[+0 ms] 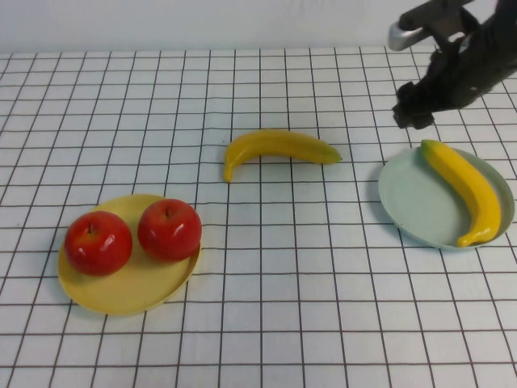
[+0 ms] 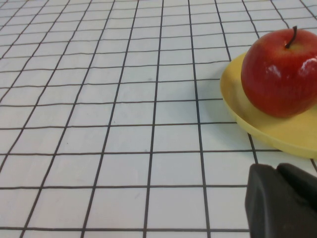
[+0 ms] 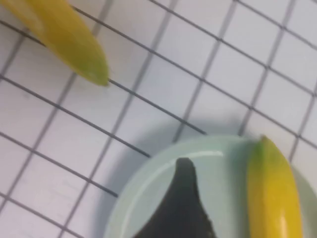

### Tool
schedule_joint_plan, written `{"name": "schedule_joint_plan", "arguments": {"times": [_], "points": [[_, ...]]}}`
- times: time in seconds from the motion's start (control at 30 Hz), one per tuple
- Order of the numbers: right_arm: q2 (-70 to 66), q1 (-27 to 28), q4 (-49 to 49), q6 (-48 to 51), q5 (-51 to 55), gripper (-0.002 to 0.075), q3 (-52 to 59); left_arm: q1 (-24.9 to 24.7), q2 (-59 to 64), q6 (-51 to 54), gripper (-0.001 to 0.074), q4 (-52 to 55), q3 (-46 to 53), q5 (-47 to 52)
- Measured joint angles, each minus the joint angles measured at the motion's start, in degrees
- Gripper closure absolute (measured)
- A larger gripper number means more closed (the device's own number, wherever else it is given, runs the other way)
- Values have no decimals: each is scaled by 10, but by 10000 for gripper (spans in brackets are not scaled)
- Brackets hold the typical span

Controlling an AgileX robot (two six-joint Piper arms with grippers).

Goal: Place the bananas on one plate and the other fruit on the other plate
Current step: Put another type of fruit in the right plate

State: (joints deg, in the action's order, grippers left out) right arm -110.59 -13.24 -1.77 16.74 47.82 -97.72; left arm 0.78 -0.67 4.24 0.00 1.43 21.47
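Two red apples (image 1: pixel 98 242) (image 1: pixel 169 229) sit on the yellow plate (image 1: pixel 121 299) at the front left. One banana (image 1: pixel 464 187) lies on the pale green plate (image 1: pixel 412 202) at the right. The other banana (image 1: pixel 277 146) lies on the table in the middle. My right gripper (image 1: pixel 414 115) hangs above the far left edge of the green plate, open and empty. Its one visible finger (image 3: pixel 184 203) shows over the plate (image 3: pixel 148 198) beside the banana (image 3: pixel 275 198). My left gripper (image 2: pixel 277 171) is shut and empty, low beside the yellow plate (image 2: pixel 262 131) and an apple (image 2: pixel 282 69).
A white tablecloth with a black grid (image 1: pixel 307 307) covers the table. The loose banana's greenish tip (image 3: pixel 94 72) shows in the right wrist view, on the cloth apart from the green plate.
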Motion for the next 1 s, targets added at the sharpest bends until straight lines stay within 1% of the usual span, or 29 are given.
{"name": "schedule_joint_plan", "arguments": {"times": [0.17, 0.33, 0.63, 0.9, 1.0], "points": [[-52, -69, 26, 70, 9, 194, -60, 0, 0, 0, 738, 0, 0, 0], [-125, -110, 45, 102, 12, 194, -113, 0, 0, 0, 738, 0, 0, 0], [-207, -117, 39, 115, 5, 194, -178, 0, 0, 0, 738, 0, 0, 0], [-241, -116, 28, 116, -67, 195, -183, 0, 0, 0, 738, 0, 0, 0], [-249, -110, 18, 116, -87, 211, -186, 0, 0, 0, 738, 0, 0, 0]]}}
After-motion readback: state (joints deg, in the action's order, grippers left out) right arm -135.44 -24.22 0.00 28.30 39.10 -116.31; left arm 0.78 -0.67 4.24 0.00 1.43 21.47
